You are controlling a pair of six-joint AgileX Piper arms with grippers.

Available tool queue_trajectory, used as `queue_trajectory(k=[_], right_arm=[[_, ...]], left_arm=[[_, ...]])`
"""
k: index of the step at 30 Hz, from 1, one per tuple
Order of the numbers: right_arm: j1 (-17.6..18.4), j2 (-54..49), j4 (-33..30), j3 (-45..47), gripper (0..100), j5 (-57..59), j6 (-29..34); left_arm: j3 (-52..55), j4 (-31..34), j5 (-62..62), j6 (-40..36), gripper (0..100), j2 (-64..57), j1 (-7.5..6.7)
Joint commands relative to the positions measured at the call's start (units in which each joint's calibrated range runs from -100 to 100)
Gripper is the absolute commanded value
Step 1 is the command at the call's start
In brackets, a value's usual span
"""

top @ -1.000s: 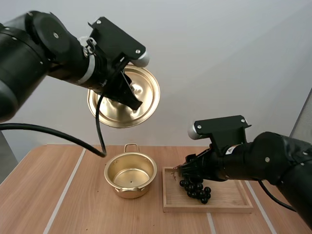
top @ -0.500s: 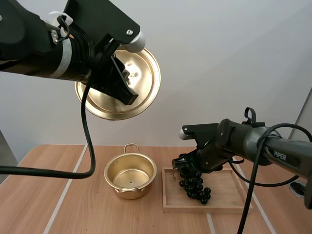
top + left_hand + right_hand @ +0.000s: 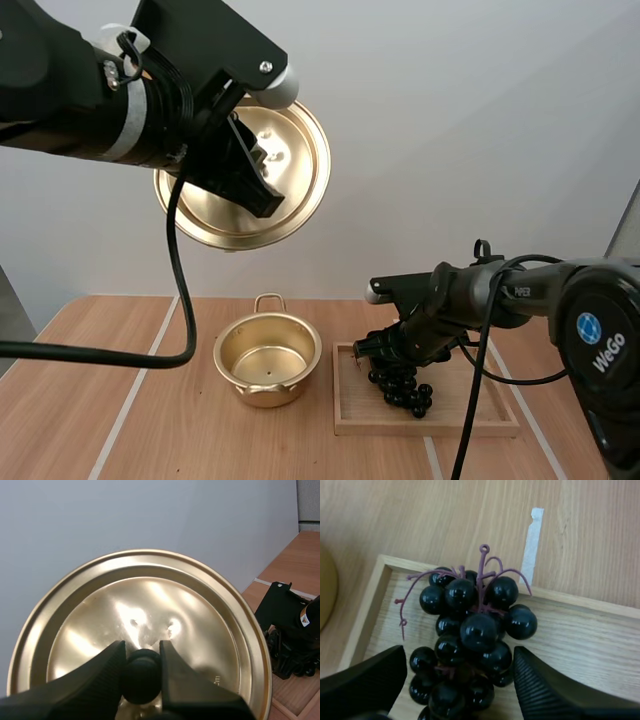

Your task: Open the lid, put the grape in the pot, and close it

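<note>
Gold lid is up in the air on the left, tilted, with the left claw pinching its black knob. Below it the pot sits open on the table. Off to the right the grapes lie in the wooden tray, with the right claw spread wide around the bunch.

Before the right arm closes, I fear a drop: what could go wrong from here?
The right jaws stand open astride the bunch of black grapes in the shallow wooden tray; closing on round berries, they might slip.
The left jaws pinch only the small black knob of the round golden lid, tilted high; it could swing.
</note>
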Motion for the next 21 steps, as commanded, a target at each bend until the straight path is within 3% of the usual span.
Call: queue_trajectory(k=[1, 13, 18, 21], right_arm=[[-0.2, 2.3, -0.6, -0.5, 100, -2.6, -0.2], [-0.2, 9.0, -0.6, -1.1, 100, -6.4, -0.4], [-0.2, 9.0, -0.6, -1.1, 0, -6.1, -0.4], [-0.2, 8.6, -0.6, -1.1, 0, -5.1, -0.4]], left_arm=[[-0.4, -1.0, -0.2, -0.6, 0, -0.4, -0.09], [-0.4, -1.3, 2.2, -0.6, 0, -0.4, -0.09], [-0.4, -1.3, 2.2, -0.6, 0, -0.4, -0.09], [-0.4, -1.3, 2.2, -0.7, 0, -0.4, -0.09]])
